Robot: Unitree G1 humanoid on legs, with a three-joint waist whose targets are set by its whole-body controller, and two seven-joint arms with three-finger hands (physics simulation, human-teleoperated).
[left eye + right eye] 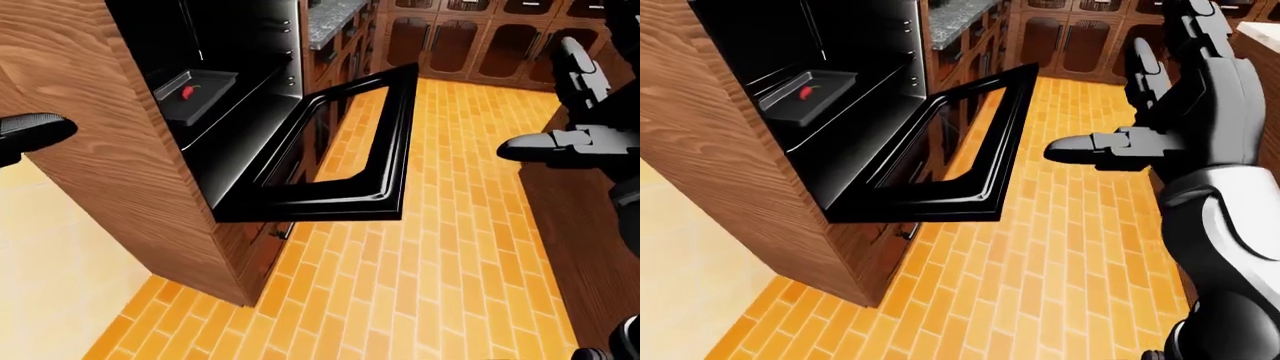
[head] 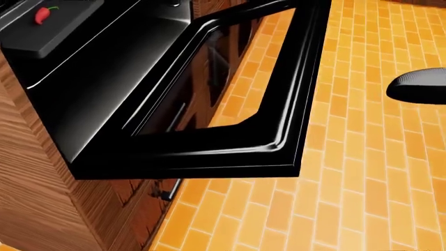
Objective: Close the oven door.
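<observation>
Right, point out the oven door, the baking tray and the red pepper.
oven door (image 1: 395,142): left-eye view, on its black frame at the right side.
baking tray (image 1: 825,84): right-eye view, on its bare floor.
red pepper (image 2: 42,14): head view, on its body.

1. My right hand (image 1: 1160,97): matte black, blocky segmented fingers (image 1: 1085,148) with rounded tips, seams visible at the joints.
2. Right forearm (image 1: 1230,247): glossy white-grey shell, black trim.
3. Left hand (image 1: 30,133): only a rounded black tip shows, finely textured.
</observation>
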